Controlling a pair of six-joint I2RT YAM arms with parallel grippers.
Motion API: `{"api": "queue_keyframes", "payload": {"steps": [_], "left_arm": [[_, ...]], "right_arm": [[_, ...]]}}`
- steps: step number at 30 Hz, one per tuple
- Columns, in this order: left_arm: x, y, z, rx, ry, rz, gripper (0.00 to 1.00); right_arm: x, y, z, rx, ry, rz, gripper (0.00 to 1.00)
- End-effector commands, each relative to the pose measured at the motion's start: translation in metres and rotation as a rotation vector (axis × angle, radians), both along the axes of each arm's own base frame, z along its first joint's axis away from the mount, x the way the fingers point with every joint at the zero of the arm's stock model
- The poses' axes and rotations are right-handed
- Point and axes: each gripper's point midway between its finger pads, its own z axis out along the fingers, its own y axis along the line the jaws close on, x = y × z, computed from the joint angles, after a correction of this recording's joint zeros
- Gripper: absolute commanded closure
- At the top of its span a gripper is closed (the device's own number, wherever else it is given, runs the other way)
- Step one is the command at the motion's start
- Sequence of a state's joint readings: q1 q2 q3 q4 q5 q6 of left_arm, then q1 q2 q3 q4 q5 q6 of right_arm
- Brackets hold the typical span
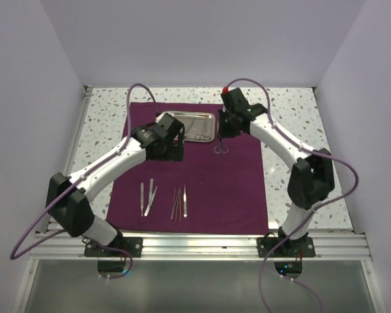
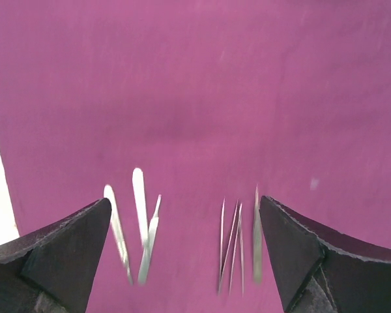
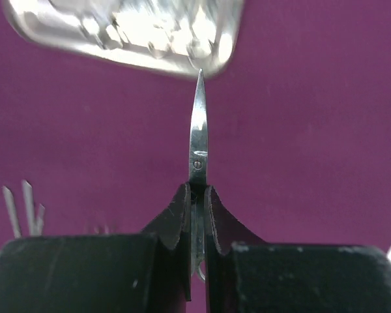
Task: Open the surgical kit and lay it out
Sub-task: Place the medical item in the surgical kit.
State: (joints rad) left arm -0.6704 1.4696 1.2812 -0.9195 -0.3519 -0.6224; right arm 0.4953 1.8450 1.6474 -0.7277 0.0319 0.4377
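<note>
The dark purple cloth wrap (image 1: 234, 189) lies spread flat on the speckled white desk (image 1: 293, 111). The shiny rectangular steel tray (image 1: 195, 114) sits at the cloth's far edge, with what look like a few more thin pieces inside.

The right claw (image 3: 197, 208) is clenched on a slim, pointed steel ring-handled instrument (image 3: 198, 130), held off the cloth just right of the tray. The pinch sits close to the pivot screw, with the points sticking out ahead and the rings hanging on the near side. The left claw (image 2: 186, 254) is released, fingers spread wide with nothing between them, hanging over the cloth just near of the tray's left end. Two small sets of thin metal tools, a left set (image 1: 146, 195) and a right set (image 1: 180, 202), lie side by side on the near half of the cloth.

To my eye that instrument is light, stiff and polished, so slippery. Pinched across its flat faces, it could swivel in the pads. Holding near the pivot seems sensible, since the weight balances there. The tips look fine and sharp, so I'd keep them off the tray rim and lay the piece down flat. The cloth is soft and may bunch under a low claw.
</note>
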Motion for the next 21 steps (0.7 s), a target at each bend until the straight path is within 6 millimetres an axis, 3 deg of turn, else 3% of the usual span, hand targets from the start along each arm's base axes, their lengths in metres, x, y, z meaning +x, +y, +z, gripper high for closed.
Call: {"api": "queue_keyframes", "payload": {"steps": [1, 2, 3, 4, 5, 7, 8, 9, 11, 17, 18, 19, 20, 21], "left_arm": [[0.067, -0.026, 0.016, -0.01, -0.117, -0.063, 0.0], [0.078, -0.031, 0.015, -0.009, -0.12, -0.073, 0.0], [0.09, -0.034, 0.014, -0.007, -0.127, -0.069, 0.0], [0.108, -0.043, 0.01, 0.008, -0.13, -0.081, 0.0], [0.118, -0.047, 0.008, 0.009, -0.134, -0.087, 0.0], [0.144, -0.057, -0.002, 0.02, -0.135, -0.095, 0.0], [0.152, -0.06, -0.007, 0.022, -0.133, -0.097, 0.0], [0.161, -0.06, -0.011, 0.023, -0.134, -0.093, 0.01], [0.18, -0.065, -0.026, 0.034, -0.12, -0.097, 0.01], [0.205, -0.074, -0.065, 0.049, -0.079, -0.118, 0.02], [0.207, -0.075, -0.073, 0.049, -0.071, -0.117, 0.02], [0.208, -0.075, -0.077, 0.046, -0.064, -0.12, 0.02], [0.209, -0.075, -0.08, 0.043, -0.06, -0.118, 0.02], [0.21, -0.075, -0.087, 0.044, -0.054, -0.116, 0.02]], "right_arm": [[-0.049, -0.021, -0.013, 0.02, 0.055, -0.015, 1.0], [-0.063, -0.027, -0.017, 0.021, 0.066, -0.023, 1.0], [-0.087, -0.04, -0.042, -0.008, 0.126, -0.031, 1.0], [-0.1, -0.046, -0.032, 0.016, 0.103, -0.044, 1.0], [-0.125, -0.058, -0.054, -0.009, 0.16, -0.055, 1.0], [-0.151, -0.063, -0.061, 0.028, 0.198, -0.065, 1.0], [-0.161, -0.065, -0.055, 0.056, 0.181, -0.071, 1.0], [-0.179, -0.072, -0.069, 0.055, 0.218, -0.08, 1.0], [-0.204, -0.076, -0.078, 0.093, 0.254, -0.1, 1.0], [-0.235, -0.086, -0.091, 0.106, 0.307, -0.129, 1.0], [-0.238, -0.086, -0.092, 0.109, 0.316, -0.131, 0.71], [-0.24, -0.086, -0.094, 0.112, 0.326, -0.131, 0.5], [-0.242, -0.087, -0.095, 0.112, 0.337, -0.136, 0.21], [-0.243, -0.088, -0.095, 0.109, 0.338, -0.138, 0.02]]}}
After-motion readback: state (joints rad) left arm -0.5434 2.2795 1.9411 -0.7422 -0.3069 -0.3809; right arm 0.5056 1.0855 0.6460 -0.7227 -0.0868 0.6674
